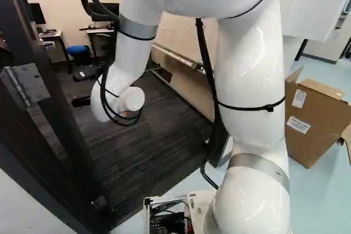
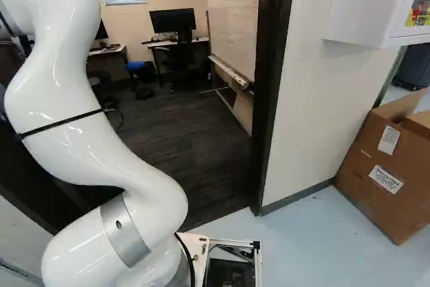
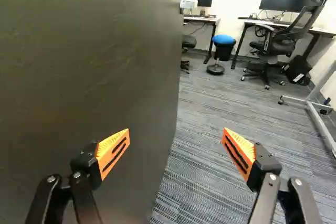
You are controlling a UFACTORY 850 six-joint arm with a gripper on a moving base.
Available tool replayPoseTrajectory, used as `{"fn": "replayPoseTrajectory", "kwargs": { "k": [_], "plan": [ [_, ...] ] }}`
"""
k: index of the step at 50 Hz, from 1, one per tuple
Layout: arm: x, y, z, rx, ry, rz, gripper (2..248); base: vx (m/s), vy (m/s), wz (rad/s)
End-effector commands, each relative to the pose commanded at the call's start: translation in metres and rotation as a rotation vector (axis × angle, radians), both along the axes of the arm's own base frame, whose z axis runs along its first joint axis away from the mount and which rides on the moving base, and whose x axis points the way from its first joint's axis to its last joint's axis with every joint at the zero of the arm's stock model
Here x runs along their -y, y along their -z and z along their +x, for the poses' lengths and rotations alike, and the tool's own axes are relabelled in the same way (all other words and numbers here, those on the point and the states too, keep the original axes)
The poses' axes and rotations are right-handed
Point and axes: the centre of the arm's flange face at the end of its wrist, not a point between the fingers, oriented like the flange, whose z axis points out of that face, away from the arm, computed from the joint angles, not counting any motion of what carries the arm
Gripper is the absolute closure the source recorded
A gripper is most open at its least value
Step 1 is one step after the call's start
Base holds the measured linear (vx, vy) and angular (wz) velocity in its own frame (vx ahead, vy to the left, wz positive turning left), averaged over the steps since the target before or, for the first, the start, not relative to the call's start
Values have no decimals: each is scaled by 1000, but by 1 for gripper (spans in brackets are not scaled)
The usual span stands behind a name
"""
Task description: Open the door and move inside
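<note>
While the door [image 3: 89, 51] is standing open, the end effector [image 1: 81, 101] is holding its fingers wide apart beside it. Carpet [image 3: 210, 114] is stretching ahead.

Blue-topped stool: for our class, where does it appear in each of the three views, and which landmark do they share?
Left base view: the stool, at the upper left.
Right base view: the stool, above and left of the middle.
Wrist view: the stool, ahead of the gripper, past the dark door.
Shared landmark: one desk and another desk, the stool between them.
</note>
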Motion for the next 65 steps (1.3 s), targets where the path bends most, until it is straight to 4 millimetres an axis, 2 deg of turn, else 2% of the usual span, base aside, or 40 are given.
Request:
{"fn": "replayPoseTrajectory", "kwargs": {
  "k": [19, 31, 42, 53, 65],
  "plan": [
    [31, -1, 11, -5, 56, -5, 3, 0, 0, 0],
    [34, -2, 12, -5, 63, -5, 3, 0, 0, 0],
    [46, -3, 14, -6, 84, -5, 3, 0, 0, 0],
    [65, -6, 18, -7, 118, -6, 3, 0, 0, 0],
    [95, -9, 21, -9, 172, -6, 3, 0, 0, 0]
  ]
}}
